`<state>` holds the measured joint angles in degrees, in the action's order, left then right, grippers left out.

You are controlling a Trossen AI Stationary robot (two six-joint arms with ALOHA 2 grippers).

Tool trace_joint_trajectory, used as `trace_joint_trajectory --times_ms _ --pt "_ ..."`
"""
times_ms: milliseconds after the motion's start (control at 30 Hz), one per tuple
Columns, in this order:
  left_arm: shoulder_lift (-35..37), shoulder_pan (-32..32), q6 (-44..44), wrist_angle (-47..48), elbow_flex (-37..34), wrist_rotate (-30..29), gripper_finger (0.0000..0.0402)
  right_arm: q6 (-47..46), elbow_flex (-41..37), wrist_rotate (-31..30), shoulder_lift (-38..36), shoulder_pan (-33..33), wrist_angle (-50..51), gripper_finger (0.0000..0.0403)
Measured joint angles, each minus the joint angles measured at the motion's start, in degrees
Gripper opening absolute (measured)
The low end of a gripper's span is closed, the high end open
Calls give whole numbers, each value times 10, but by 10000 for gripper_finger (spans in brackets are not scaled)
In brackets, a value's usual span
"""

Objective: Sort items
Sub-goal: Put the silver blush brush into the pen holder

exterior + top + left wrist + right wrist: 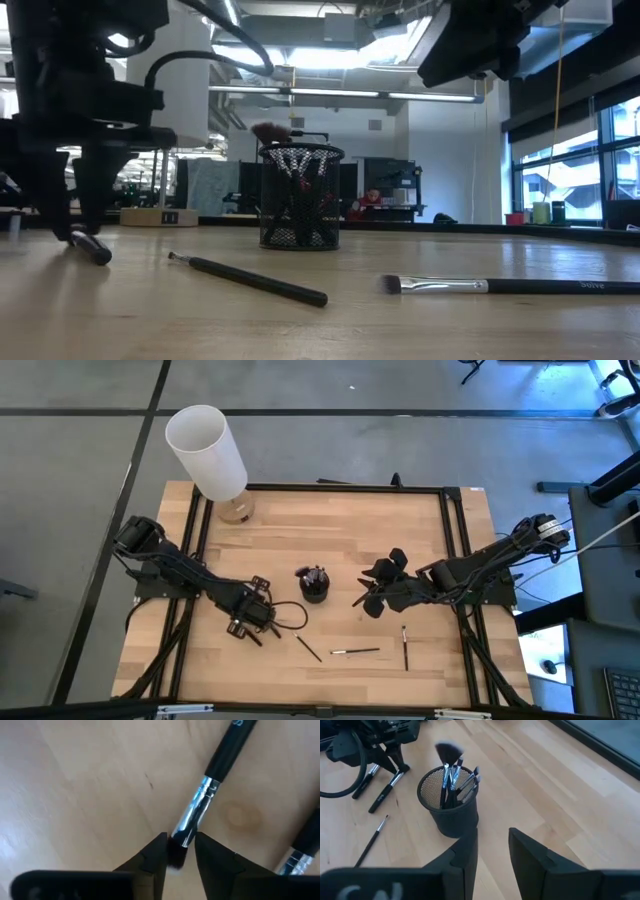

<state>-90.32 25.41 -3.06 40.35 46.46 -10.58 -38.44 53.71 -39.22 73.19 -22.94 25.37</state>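
My left gripper (pixel 250 622) points down at the table's near left, its fingers around a black-handled makeup brush (pixel 220 755) with a silver ferrule. A second brush (pixel 301 847) lies close beside it. A black mesh cup (pixel 313 588) stands at the table's middle with several brushes upright in it (pixel 451 775). Three loose brushes lie flat near the near edge (pixel 308 649), (pixel 355 651), (pixel 405 647). My right gripper (pixel 368 600) hovers open just right of the cup (pixel 450 810), raised above the table and holding nothing. My left gripper is closing on the brush at its dark bristle end (pixel 176 851), just below the silver ferrule (pixel 196 812), between its two fingertips. The fingers come from above, pointing down. The brush's handle runs away from the fingers, low over the wood.
A tall white cylinder (pixel 205 450) stands at the far left corner, by a black frame rail (pixel 340 487) around the tabletop. A cable loop (pixel 292 615) lies between my left gripper and the cup. Bare wood stretches across the far half (pixel 330 530).
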Motion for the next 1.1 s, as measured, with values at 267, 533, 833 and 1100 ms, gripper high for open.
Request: trace_joint_trajectory --times_ms 267,533,833,1100 --pt "1 0 13 47 1 -3 17 7 0 4 0 -1 3 110" --pt "-1 1 9 74 15 -25 2 31 0 3 0 -1 3 110" --pt "0 8 48 205 166 -143 2 42 0 -19 -18 1 1 110" --pt "0 -1 -8 211 171 -73 15 44 0 -18 -20 1 1 110"
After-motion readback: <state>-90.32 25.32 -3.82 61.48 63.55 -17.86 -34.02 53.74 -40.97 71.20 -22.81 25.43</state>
